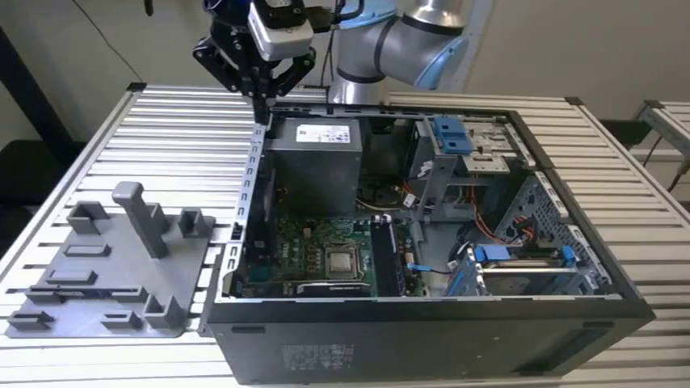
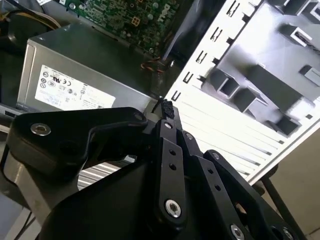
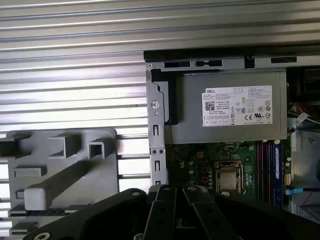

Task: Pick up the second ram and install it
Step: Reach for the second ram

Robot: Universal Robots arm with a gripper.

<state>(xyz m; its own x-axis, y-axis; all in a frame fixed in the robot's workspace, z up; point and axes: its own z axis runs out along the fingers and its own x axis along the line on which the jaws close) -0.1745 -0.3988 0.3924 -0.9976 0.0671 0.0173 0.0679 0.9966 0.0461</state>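
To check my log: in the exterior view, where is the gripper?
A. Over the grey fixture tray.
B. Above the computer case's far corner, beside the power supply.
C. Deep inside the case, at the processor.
B: the gripper hangs above the rim of the computer case, at the corner that holds the power supply.

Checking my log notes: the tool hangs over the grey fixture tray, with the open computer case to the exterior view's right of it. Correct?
Not quite. In the exterior view the tool hangs over the open computer case, at its back corner beside the power supply, not over the grey fixture tray. The case does sit to the exterior view's right of the tray.
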